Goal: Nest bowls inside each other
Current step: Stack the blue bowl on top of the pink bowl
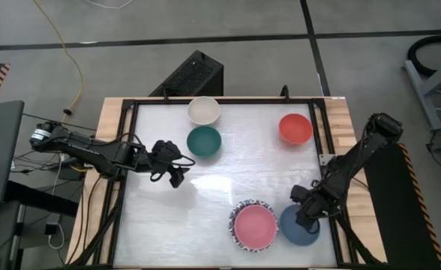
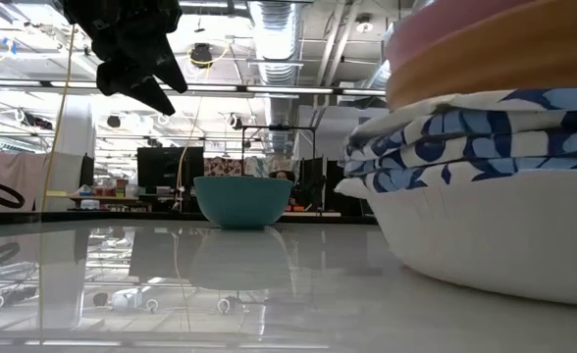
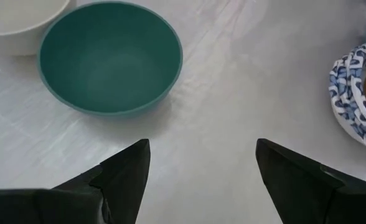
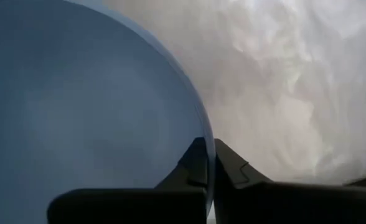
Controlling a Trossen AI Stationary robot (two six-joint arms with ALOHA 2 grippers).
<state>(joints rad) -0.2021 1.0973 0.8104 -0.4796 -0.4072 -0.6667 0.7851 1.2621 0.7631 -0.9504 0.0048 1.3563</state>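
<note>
A blue bowl [image 1: 295, 231] sits on its base near the table's front right, and my right gripper [image 1: 308, 215] is shut on it. Beside it on the left is a stack of nested bowls [image 1: 254, 227], pink on top, blue-and-white patterned ones underneath [image 2: 465, 137]. A dark green bowl [image 1: 204, 141], a cream-white bowl [image 1: 203, 110] and a red bowl [image 1: 295, 128] stand apart farther back. My left gripper [image 1: 177, 171] hovers open above the table, just left of and nearer than the green bowl [image 3: 108, 59]. My right gripper pinches the blue bowl's rim [image 4: 203, 124] between its two fingers, one finger [image 4: 186, 171] inside the bowl and the other [image 4: 233, 168] outside. The fingers come from above, pointing down, at the bowl's far right side. The bowl stands upright on the table.
The white tabletop [image 1: 228, 180] has a black frame [image 1: 123, 150] around it, with wooden margins at the left and right. Open surface lies between the green bowl and the stack. A dark box [image 1: 190, 75] sits beyond the far edge.
</note>
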